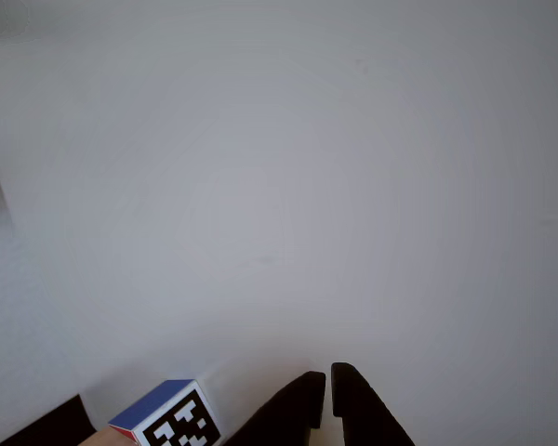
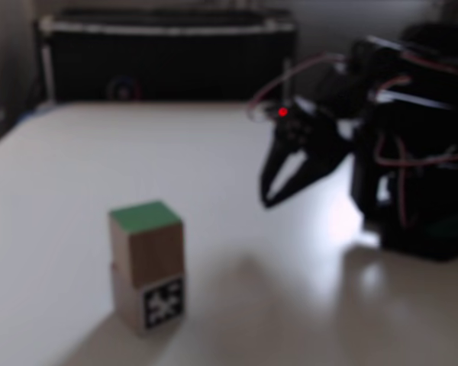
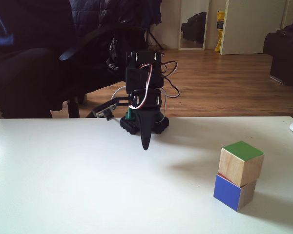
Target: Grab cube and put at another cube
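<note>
Since the cube [image 3: 240, 163] sat stacked on another cube [image 3: 233, 191], the placing looked done; the gripper [image 3: 145, 145], fingers nearly together and empty, hung well apart.

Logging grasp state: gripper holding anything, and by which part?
Nothing. The gripper has nothing between its fingers; the cube sits stacked on another cube, apart from it.
</note>
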